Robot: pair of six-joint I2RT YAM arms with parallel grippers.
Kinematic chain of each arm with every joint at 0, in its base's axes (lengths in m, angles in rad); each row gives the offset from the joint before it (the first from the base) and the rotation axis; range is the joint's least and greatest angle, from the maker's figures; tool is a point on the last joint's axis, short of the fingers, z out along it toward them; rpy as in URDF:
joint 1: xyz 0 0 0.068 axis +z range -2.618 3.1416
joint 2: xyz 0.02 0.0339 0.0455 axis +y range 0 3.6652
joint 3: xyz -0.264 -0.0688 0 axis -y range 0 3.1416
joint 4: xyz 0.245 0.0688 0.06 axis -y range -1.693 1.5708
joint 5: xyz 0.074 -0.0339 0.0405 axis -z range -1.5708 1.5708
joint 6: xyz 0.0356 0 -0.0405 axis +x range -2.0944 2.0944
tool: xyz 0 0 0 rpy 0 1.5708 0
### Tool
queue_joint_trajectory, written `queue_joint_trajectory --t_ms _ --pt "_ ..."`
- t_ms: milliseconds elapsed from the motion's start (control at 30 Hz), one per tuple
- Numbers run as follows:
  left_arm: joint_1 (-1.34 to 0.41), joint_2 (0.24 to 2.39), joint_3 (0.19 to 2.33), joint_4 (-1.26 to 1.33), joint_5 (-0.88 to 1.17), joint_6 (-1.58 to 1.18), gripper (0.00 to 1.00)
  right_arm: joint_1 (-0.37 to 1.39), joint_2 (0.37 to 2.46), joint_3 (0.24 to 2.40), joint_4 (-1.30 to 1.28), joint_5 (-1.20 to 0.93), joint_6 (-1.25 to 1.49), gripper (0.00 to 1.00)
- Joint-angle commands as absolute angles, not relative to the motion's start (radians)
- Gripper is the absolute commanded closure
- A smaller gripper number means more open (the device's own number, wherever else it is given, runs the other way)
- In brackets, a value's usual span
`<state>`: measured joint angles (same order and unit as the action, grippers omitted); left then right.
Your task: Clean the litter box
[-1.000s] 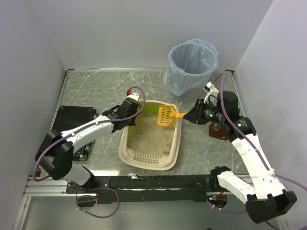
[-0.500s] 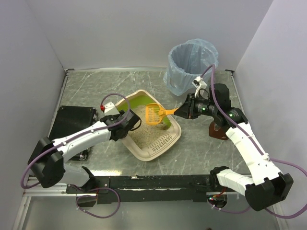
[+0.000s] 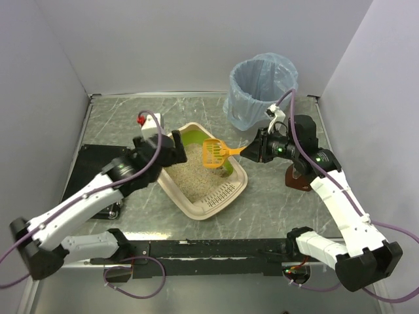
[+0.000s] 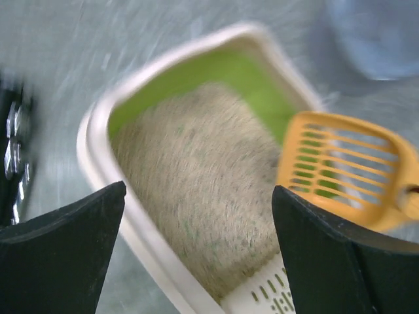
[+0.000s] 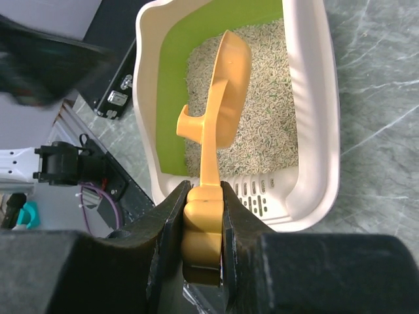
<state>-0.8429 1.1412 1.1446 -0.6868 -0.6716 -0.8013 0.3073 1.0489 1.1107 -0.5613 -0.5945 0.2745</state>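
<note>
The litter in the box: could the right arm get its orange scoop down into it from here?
Probably yes. The right gripper holds the scoop over the litter, with nothing between them; the open left gripper sits off at the litter box's left rim.

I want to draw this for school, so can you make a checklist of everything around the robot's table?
Surface: grey marbled table top.
Job's things: cream-rimmed, lime-green plastic litter box holding beige litter; orange slotted plastic scoop held over it; grey round bin with light-blue bag behind.
Clutter: flat black device at left; brown object partly hidden by right arm.
Grippers: left tool open, aimed at the box; right tool shut on the scoop handle.
Cables: purple cables looping along both arms.
Surroundings: plain white walls on three sides.
</note>
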Motion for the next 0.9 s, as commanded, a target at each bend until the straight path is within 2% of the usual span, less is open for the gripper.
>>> queue_joint_trajectory --t_ms 0,33,100,133,200,367,467,567,767,867 --pt "-0.732 1.118 1.112 -0.313 -0.338 -0.156 0.03 0.311 0.997 1.101 -0.557 -0.603 0.236 1.0" --pt "-0.653 1.132 1.108 -0.276 -0.134 -0.094 0.03 0.311 0.988 1.076 -0.545 -0.617 0.238 1.0" --pt "-0.582 1.216 1.103 -0.117 -0.007 0.038 0.03 0.311 0.96 1.06 -0.541 -0.626 0.249 1.0" --pt "-0.507 1.265 1.138 -0.121 0.184 0.066 0.03 0.311 0.956 1.06 -0.554 -0.629 0.245 1.0" --pt "-0.456 1.457 1.32 -0.264 0.27 0.145 0.03 0.311 0.933 1.054 -0.58 -0.629 0.239 1.0" --pt "-0.414 1.816 1.691 -0.567 0.211 0.292 0.05 0.308 0.865 1.006 -0.607 -0.579 0.239 1.0" --pt "-0.413 1.931 1.764 -0.62 0.204 0.307 0.06 0.31 0.851 1.003 -0.623 -0.562 0.233 1.0" --pt "-0.413 1.957 1.746 -0.615 0.241 0.313 0.08 0.31 0.85 1.017 -0.653 -0.529 0.216 1.0" --pt "-0.411 1.859 1.591 -0.457 0.285 0.276 0.06 0.311 0.847 1.017 -0.647 -0.512 0.221 1.0" --pt "-0.411 1.856 1.574 -0.445 0.239 0.246 0.17 0.311 0.844 1.014 -0.649 -0.511 0.221 1.0"
